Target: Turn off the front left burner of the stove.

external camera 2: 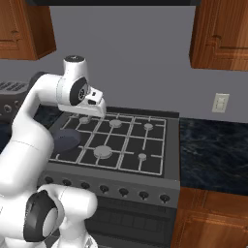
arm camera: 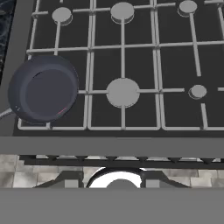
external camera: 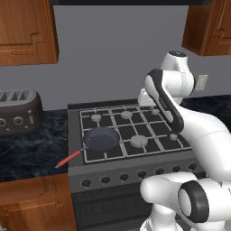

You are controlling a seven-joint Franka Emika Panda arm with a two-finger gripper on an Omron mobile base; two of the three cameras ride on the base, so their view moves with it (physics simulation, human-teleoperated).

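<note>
Looking through the left base view, I see the stove (external camera: 131,135) set into the dark worktop (external camera: 31,149), its row of knobs (external camera: 135,175) along the front panel, partly covered at 4 o'clock by my own arm. A dark pan (external camera: 102,139) with a red handle sits on the front left burner, and a toaster (external camera: 19,112) stands at 9 o'clock. In the right base view my wrist hangs over the stove's back left part, and the whole row of knobs is visible, the leftmost ones just above my arm's lower links. In the hand view I look down on the grates, with the pan at 9 o'clock and the stove's front edge below it; the knobs are only dark slivers under that edge. My jaws (arm camera: 116,183) appear at 6 o'clock, holding nothing, but I cannot tell how far apart they stand. I judge the risk to be choosing a neighbouring knob, since they look alike, or clipping the pan's handle while descending.
</note>
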